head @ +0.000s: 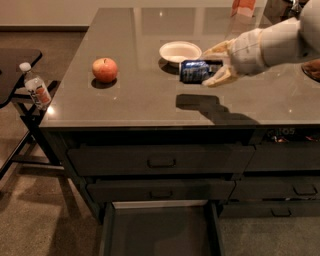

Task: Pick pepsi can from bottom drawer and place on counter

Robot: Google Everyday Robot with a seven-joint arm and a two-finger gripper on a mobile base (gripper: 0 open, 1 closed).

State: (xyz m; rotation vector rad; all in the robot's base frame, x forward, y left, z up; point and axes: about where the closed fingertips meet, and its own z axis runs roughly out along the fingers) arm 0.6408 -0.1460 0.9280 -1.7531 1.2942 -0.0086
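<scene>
My gripper (216, 64) reaches in from the right and is shut on the pepsi can (198, 71), a dark blue can held on its side in the air above the counter (145, 100). The can hangs just right of a white bowl and casts a shadow on the counter below it. The bottom drawer (160, 232) stands pulled open at the bottom of the view, with a bare dark floor.
A red apple (105, 70) and a white bowl (180, 51) sit on the counter. A clear plastic bottle (36, 87) stands beside a small black side table at the left. Closed drawer fronts (160, 160) lie above the open drawer. An orange object (243, 7) is at the counter's back.
</scene>
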